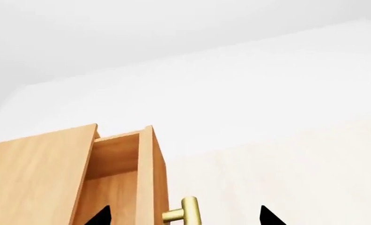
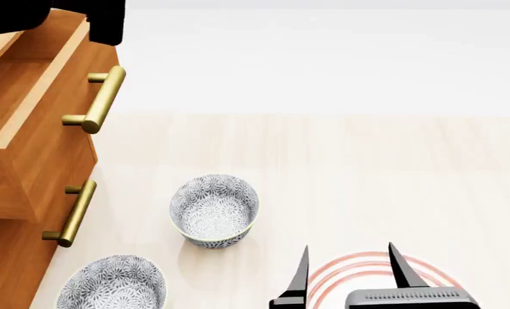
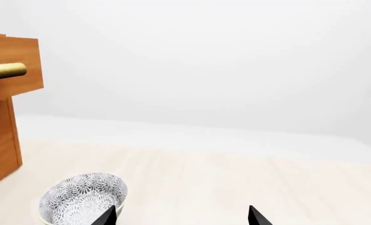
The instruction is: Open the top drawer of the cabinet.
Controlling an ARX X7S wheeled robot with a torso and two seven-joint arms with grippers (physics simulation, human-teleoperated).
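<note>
Upper left: the top drawer (image 2: 28,103) stands out — my left hand (image 1: 184,216), spread and empty, is above and beyond its handle (image 2: 96,100); overpulling could unseat it.

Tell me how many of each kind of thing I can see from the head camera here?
Cabinets: 1, the cabinet, with the top drawer pulled out
Brass handles: 2
Patterned bowls: 2
Red-ringed plates: 1
Total: 6

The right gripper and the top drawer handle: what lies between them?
In the head view, one patterned bowl lies between the right gripper and the top drawer handle.
</note>
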